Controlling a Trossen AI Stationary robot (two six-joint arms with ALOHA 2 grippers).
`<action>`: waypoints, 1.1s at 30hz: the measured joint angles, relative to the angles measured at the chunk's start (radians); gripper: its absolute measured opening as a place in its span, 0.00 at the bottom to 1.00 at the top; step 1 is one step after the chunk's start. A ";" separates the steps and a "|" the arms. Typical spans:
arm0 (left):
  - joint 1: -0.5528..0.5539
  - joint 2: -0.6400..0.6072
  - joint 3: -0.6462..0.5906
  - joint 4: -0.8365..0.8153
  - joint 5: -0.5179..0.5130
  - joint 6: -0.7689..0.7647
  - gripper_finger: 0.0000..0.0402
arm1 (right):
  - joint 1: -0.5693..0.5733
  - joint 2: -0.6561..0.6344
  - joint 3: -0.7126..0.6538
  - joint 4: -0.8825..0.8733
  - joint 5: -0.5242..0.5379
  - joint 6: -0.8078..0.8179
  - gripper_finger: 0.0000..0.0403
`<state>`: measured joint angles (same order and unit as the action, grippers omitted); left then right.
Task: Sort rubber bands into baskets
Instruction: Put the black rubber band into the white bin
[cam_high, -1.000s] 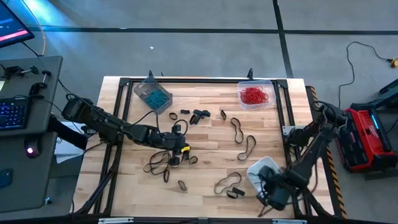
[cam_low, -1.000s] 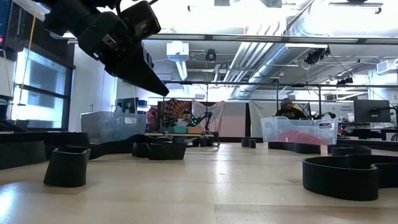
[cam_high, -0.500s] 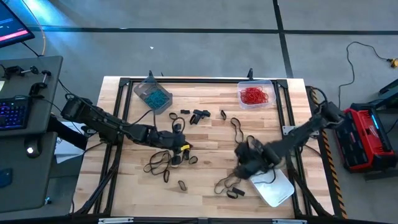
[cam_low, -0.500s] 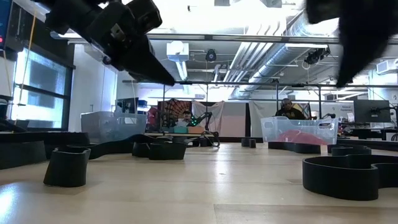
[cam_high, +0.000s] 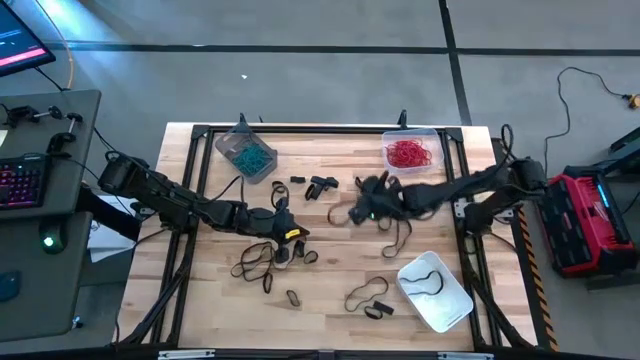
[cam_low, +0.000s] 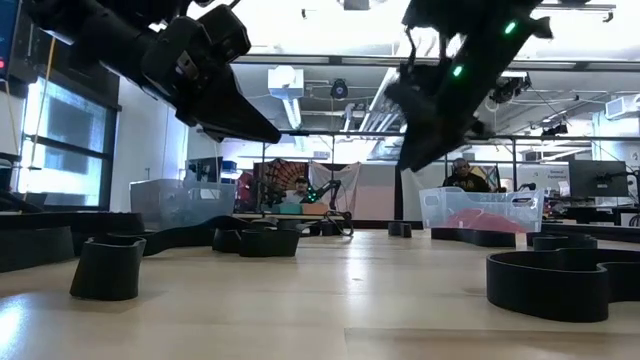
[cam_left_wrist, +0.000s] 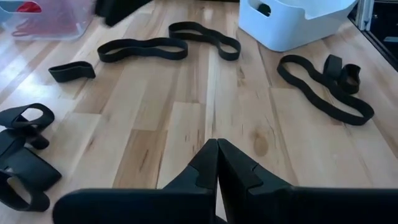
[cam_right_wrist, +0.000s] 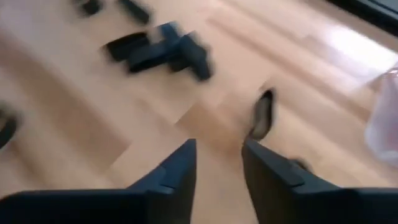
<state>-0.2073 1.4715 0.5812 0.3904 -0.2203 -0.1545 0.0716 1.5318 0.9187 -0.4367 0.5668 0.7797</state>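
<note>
Black rubber bands (cam_high: 250, 262) lie scattered on the wooden table, with more at the middle (cam_high: 398, 232) and near the front (cam_high: 368, 295). The grey basket (cam_high: 245, 153) at the far left holds teal bands. The clear basket (cam_high: 410, 152) at the far right holds red bands. The whitish basket (cam_high: 435, 290) at the near right holds one black band. My left gripper (cam_high: 296, 238) is shut and empty above bands left of the middle; its wrist view (cam_left_wrist: 217, 149) shows the closed tips. My right gripper (cam_high: 354, 213) is open and empty above the middle of the table, as its wrist view (cam_right_wrist: 219, 152) shows.
A black frame (cam_high: 300, 130) runs along the table's far edge and sides. Small black bands (cam_high: 320, 185) lie in a cluster at the far middle. Bare wood (cam_high: 330, 300) shows between the bands near the front. The low view shows a thick band (cam_low: 108, 265) close by.
My right gripper has swung from above the whitish basket at the near right corner across the table toward its far left, and now hangs over the middle. The basket, which the arm partly covered before, now shows whole with a black band inside.
</note>
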 joint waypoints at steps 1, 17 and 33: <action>0.000 0.000 0.000 0.000 0.000 0.000 0.00 | -0.028 0.000 -0.014 0.026 -0.002 -0.015 0.33; 0.000 0.000 0.000 0.000 0.000 0.000 0.00 | -0.223 0.095 -0.182 0.365 -0.121 -0.154 0.44; -0.004 0.000 0.000 -0.002 -0.003 -0.010 0.00 | -0.242 0.188 -0.173 0.417 -0.143 -0.267 0.10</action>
<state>-0.2115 1.4715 0.5812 0.3884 -0.2230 -0.1642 -0.1703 1.7193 0.7462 -0.0194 0.4241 0.5123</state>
